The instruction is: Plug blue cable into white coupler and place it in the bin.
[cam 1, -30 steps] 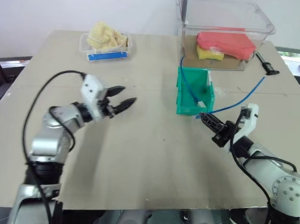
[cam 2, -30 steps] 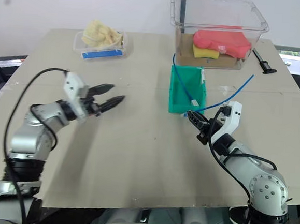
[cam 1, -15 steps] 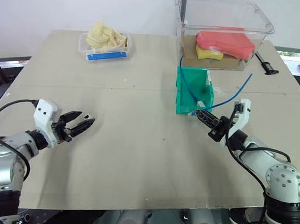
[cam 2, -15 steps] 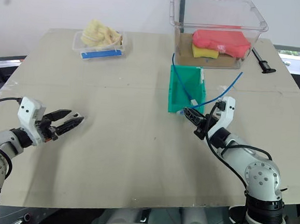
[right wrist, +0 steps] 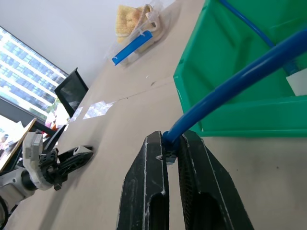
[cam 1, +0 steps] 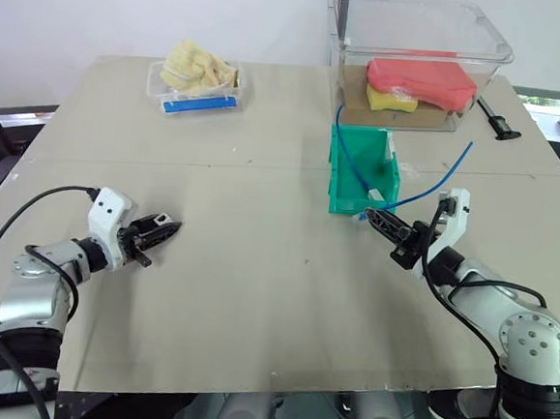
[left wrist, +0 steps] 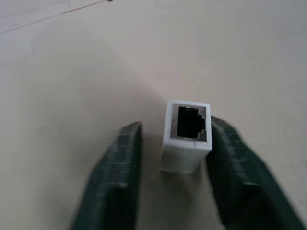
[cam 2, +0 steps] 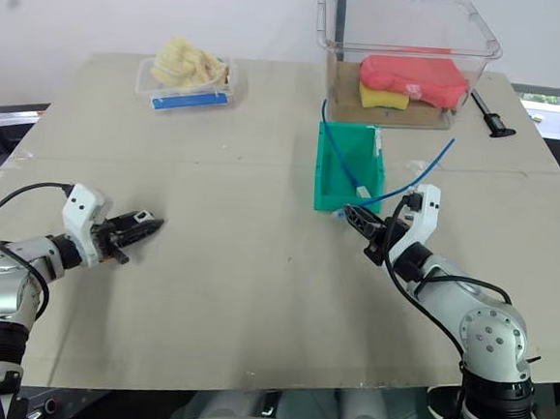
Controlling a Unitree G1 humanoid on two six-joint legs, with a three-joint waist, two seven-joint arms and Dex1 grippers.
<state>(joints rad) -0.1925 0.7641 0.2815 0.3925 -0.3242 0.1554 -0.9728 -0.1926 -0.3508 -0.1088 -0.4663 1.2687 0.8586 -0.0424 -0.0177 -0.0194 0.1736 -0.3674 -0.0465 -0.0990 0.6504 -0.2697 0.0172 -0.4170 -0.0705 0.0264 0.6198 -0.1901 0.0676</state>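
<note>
In the left wrist view the white coupler (left wrist: 187,136) lies on the table with its dark socket facing the camera. My left gripper (cam 1: 167,228), low over the table at the left, has closed in on it; one finger (left wrist: 230,163) lies against its side and the other stands a sliver off. My right gripper (cam 1: 372,217) is shut on the blue cable (cam 1: 437,183) just behind its plug, right in front of the green bin (cam 1: 336,175). The cable arcs up to the right and ends in mid-air.
A large clear tub (cam 1: 418,55) holding red and yellow items stands behind the bin. A small clear tray (cam 1: 195,81) with a blue label sits at the back left. A black tool (cam 1: 496,120) lies right of the tub.
My left hand dropped from mid-air to the table at the left, and its wide-open fingers closed in around the coupler. The right gripper kept its place and its hold on the cable.
</note>
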